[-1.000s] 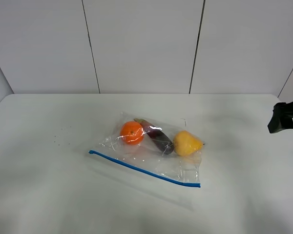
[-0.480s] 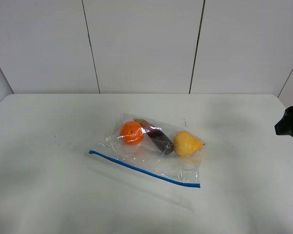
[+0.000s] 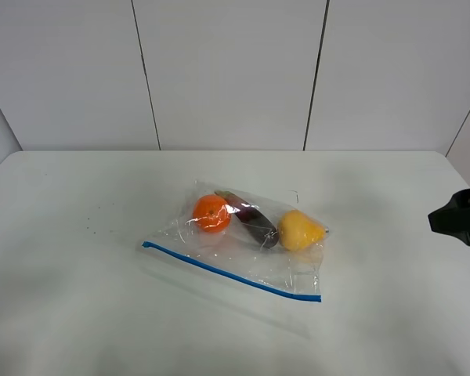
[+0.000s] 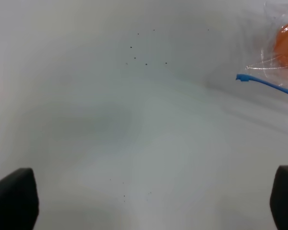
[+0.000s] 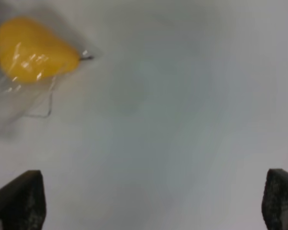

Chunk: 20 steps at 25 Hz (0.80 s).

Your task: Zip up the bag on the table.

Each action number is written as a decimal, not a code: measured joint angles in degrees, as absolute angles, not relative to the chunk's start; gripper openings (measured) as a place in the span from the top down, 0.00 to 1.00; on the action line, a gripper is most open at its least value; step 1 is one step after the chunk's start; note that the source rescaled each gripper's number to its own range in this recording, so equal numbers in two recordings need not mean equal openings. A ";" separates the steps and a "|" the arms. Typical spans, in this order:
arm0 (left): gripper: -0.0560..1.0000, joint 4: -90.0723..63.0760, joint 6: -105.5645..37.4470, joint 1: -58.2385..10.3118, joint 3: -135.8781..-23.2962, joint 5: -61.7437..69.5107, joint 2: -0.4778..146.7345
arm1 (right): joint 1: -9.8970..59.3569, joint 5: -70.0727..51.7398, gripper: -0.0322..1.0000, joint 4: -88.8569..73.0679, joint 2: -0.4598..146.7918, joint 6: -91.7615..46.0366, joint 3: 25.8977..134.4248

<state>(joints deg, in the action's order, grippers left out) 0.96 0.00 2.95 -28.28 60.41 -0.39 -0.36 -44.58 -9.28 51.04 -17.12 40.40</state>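
Since a second ago the right pincer (image 3: pixel 462 221) has shifted at the white table's (image 3: pixel 63 313) right edge, jaws spread wide, empty. The clear crinkly plastic bag (image 3: pixel 243 243) with blue zipper strip lies mid-table, well apart from it. The left pincer (image 4: pixel 144 201), likewise released, hovers well off to the left of the bag.

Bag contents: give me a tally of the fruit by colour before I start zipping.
Orange fruit: 1
Dark purple fruit: 1
Yellow fruit: 1
Total: 3, all inside the bag

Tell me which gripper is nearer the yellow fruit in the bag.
Right. The right gripper hangs open over the bare table just beyond the yellow fruit; the left gripper is off past the bag's opposite, orange-fruit end.
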 joint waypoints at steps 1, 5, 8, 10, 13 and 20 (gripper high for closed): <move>0.00 0.96 0.00 2.95 -28.28 60.36 -0.39 | -0.05 -44.58 0.00 -9.22 49.86 -16.85 39.86; 0.00 0.96 0.00 2.95 -28.28 60.35 -0.39 | 0.02 -44.64 0.00 -9.21 45.11 -14.96 38.07; 0.00 0.96 0.00 2.95 -28.28 60.35 -0.39 | 0.02 -44.69 0.00 -9.16 41.55 -13.81 36.41; 0.00 0.96 0.00 2.95 -28.28 60.35 -0.39 | 0.02 -44.91 0.00 -9.09 38.89 -13.03 34.75; 0.00 0.96 0.00 2.95 -28.28 60.35 -0.39 | 0.02 -45.70 0.00 -9.05 35.09 -11.36 32.85; 0.00 0.96 0.00 2.95 -28.28 60.35 -0.39 | 0.02 -51.24 0.00 -8.07 26.47 -9.75 32.55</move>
<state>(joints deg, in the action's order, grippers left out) 0.96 0.00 2.95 -28.28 60.35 -0.39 0.02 -51.24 -8.07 26.47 -9.75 32.55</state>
